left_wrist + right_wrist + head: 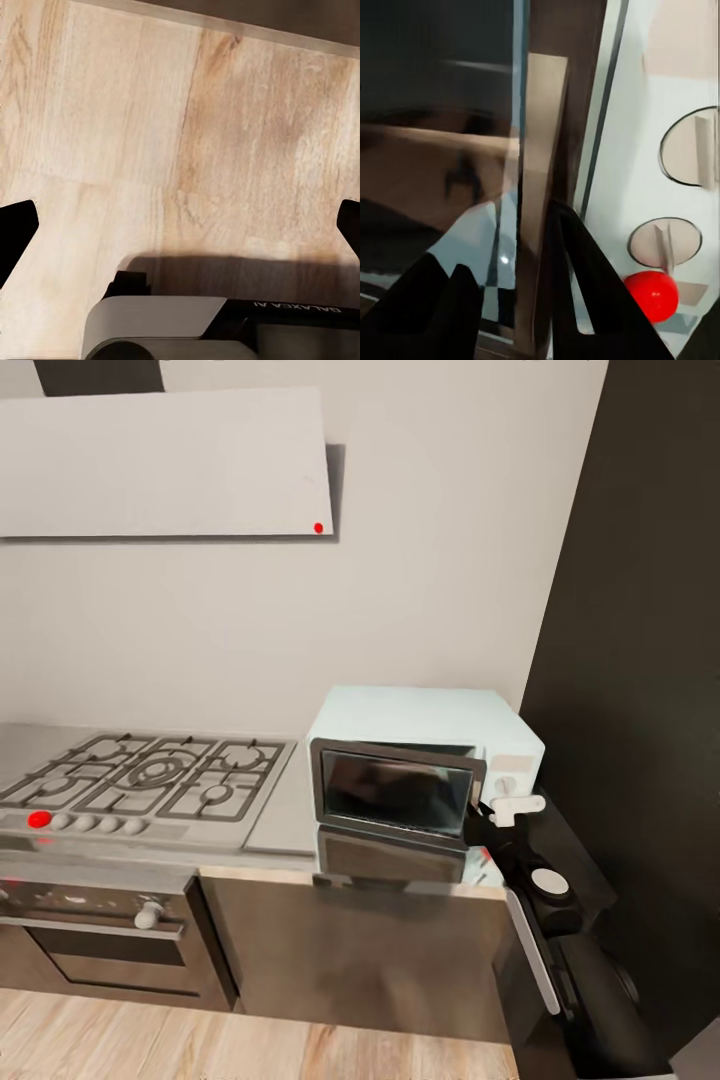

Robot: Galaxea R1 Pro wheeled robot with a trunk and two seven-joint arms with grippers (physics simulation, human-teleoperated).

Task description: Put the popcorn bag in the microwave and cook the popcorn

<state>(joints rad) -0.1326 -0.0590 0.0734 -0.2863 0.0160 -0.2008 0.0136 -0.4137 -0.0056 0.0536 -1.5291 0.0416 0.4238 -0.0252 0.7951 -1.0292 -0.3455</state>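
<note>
My right gripper point(492, 822) sits at the microwave point(425, 760) door's edge, its fingers point(585, 300) spread around the door's handle strip point(540, 187), beside the knobs point(664, 244). The door looks stiff and hinged; I judge that strip the place to hold. My left gripper point(180, 225) hangs open over the floor point(150, 112). The microwave stands on the worktop point(285, 815), beside the hob point(150, 775).

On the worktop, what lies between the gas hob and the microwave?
In the head view, only a bare strip of grey countertop lies between the hob and the microwave; nothing stands on it.
</note>
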